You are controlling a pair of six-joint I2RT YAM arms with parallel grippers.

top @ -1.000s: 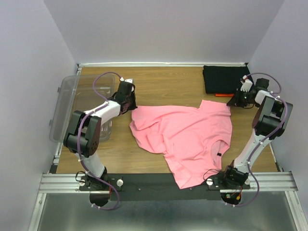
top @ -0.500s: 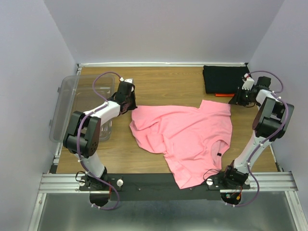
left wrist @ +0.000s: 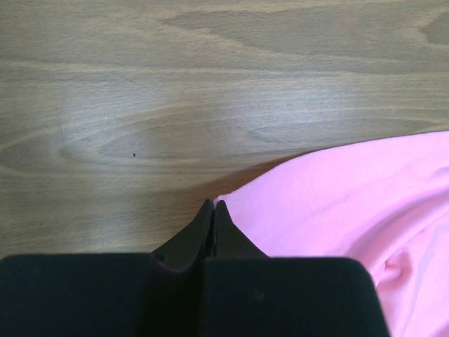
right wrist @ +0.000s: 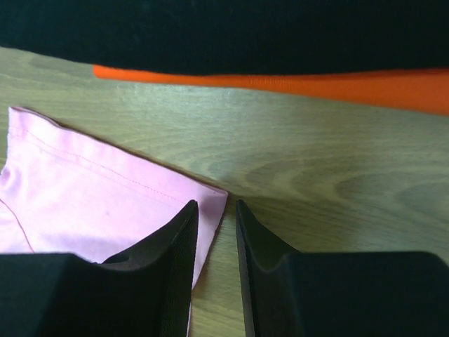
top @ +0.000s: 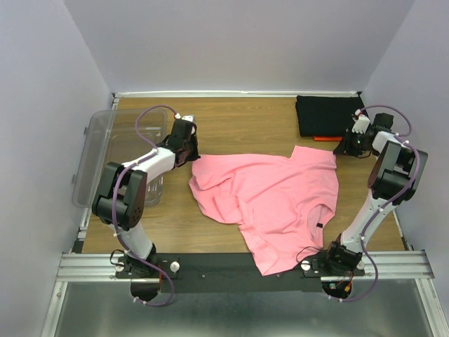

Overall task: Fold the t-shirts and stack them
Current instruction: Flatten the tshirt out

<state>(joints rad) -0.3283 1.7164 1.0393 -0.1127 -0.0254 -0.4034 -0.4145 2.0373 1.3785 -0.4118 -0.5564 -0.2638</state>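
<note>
- The pink t-shirt (top: 273, 196) lies crumpled and partly spread across the middle of the desk (top: 245, 116), its near hem hanging over the front edge. It is not yet folded.
- It looks light, limp and thin. It should drape and wrinkle rather than hold a shape, and it will drag along the wood if it is pulled.
- The best holds are probably its two far corners, pinched at the stitched hem, where the doubled cloth gives the fingers more to bite.
- The black t-shirt (top: 323, 116) sits folded at the far right corner, on top of the orange-red t-shirt (right wrist: 280, 83), which shows only as a strip beneath it.
- The right claw (right wrist: 217, 205) stands a narrow gap apart and holds nothing. The pink shirt's far right corner lies just at its left finger.
- The left claw (left wrist: 213, 205) is closed tight, with its tips at the shirt's far left edge. I cannot tell whether it has any cloth pinched.
- A clear tub (top: 98, 151) stands at the left edge, apart from the shirts.
</note>
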